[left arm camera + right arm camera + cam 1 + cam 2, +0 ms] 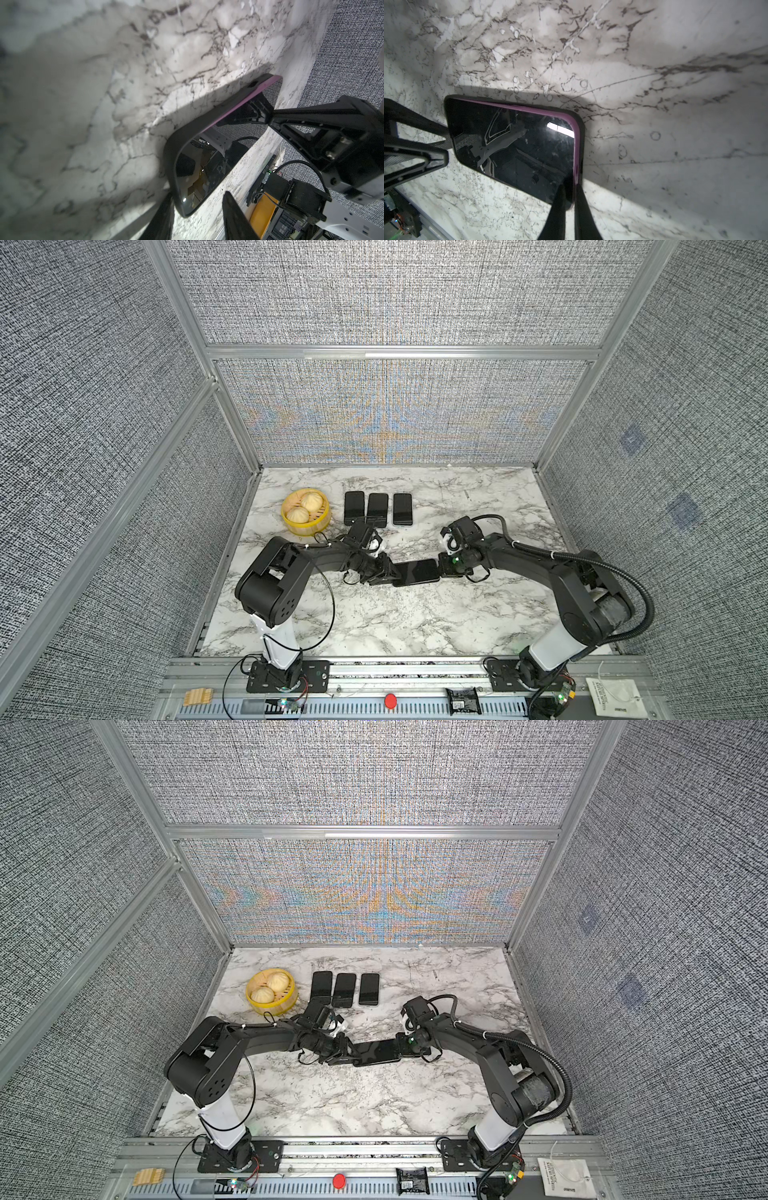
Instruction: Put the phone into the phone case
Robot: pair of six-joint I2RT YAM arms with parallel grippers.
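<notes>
At the left rear of the marble surface (374,614), a round yellow steamer basket (308,528) is seen in both top views. Two pale buns (312,501) are held in it side by side. Just to its right, three flat black slabs (377,508) are laid in a row, near one another but apart. Whether they are phones or cases cannot be told. Nearer the front, towards the middle, the left pincer (390,572) is set at the left end of the phone (417,571), which is lodged screen-up in the black phone case (169,158). One finger (164,216) is laid against the case's rim, while a strip of surface is seen between the other finger and the phone. Its jaws are thus partly apart, and whether a firm grip is made cannot be told. A purple strip of the phone's side is exposed along one long edge and round one corner, with the case wall (581,133) outside it. A broad shadow is cast beside the pair. At the right end, the right pincer (570,197) is closed tightly on the phone case's edge.
</notes>
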